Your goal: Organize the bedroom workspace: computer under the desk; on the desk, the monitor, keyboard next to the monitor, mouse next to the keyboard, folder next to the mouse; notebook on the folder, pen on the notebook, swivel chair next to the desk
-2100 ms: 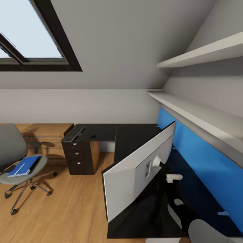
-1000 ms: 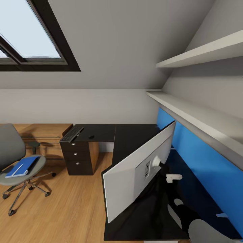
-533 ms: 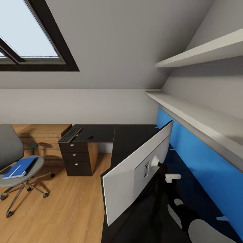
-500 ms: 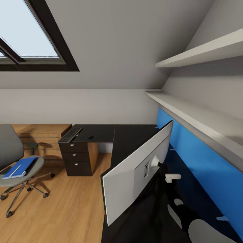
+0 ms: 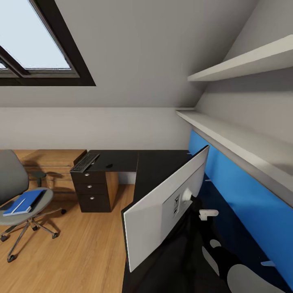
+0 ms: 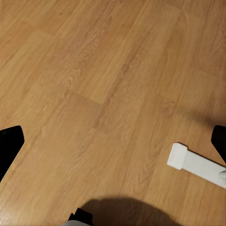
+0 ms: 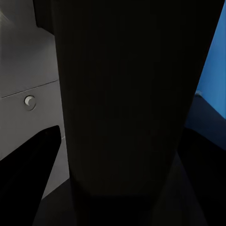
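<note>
The monitor stands slanted on the black desk, its white back towards me. My right gripper is shut on its dark stand, with the blue back panel beside it. The keyboard and the mouse lie on the desk's far wing above the drawers. At the left, the swivel chair carries the blue folder with the white pen on it. I cannot make out the notebook, and the computer is out of view. My left gripper hangs open over the floor.
Two white shelves run along the right wall above the blue panel. A light wood cabinet stands behind the chair. A skylight sits in the sloped wall. The desk's white leg foot rests on the wood floor.
The camera shifted, so desk, drawers and chair slid left in the view. The monitor stayed with my right arm, moving slightly over the desk top. Nothing has moved in the last half second.
</note>
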Tool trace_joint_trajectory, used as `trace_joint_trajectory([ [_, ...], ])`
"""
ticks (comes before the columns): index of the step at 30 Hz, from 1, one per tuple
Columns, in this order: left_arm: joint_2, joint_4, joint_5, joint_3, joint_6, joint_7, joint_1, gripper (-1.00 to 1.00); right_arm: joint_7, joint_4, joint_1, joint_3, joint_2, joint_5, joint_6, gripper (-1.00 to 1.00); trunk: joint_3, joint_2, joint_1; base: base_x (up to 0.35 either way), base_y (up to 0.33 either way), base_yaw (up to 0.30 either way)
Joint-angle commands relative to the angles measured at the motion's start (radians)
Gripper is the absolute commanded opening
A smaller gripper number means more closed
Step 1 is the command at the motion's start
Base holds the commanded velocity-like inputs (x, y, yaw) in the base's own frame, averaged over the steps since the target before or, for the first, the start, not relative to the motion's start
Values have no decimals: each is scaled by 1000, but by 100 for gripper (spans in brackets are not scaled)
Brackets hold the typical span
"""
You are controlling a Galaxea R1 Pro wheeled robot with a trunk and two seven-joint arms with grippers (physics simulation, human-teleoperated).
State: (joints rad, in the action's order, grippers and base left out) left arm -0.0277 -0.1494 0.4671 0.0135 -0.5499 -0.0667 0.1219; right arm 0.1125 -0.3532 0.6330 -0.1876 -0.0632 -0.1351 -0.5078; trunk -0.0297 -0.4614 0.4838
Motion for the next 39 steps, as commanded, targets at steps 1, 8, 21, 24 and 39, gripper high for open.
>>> trace_joint_trajectory([
  [1, 0, 1, 7, 1, -2, -7, 1, 100, 44, 5, 1, -23, -3, -35, -8, -100, -2, -2, 1, 0, 0, 0],
  [8, -1, 1, 7, 2, -2, -7, 1, 100, 44, 5, 1, -23, -3, -33, -8, -100, -2, -2, 1, 0, 0, 0],
  [21, -1, 1, 7, 2, -2, -7, 1, 100, 44, 5, 1, -23, -3, -32, -8, -100, -2, -2, 1, 0, 0, 0],
  [24, -1, 1, 7, 2, -2, -7, 1, 100, 44, 5, 1, -23, -3, -32, -8, -100, -2, -2, 1, 0, 0, 0],
  [39, -1, 1, 7, 2, -2, -6, 1, 100, 44, 5, 1, -24, -3, -31, -8, -100, -2, -2, 1, 0, -60, 0],
])
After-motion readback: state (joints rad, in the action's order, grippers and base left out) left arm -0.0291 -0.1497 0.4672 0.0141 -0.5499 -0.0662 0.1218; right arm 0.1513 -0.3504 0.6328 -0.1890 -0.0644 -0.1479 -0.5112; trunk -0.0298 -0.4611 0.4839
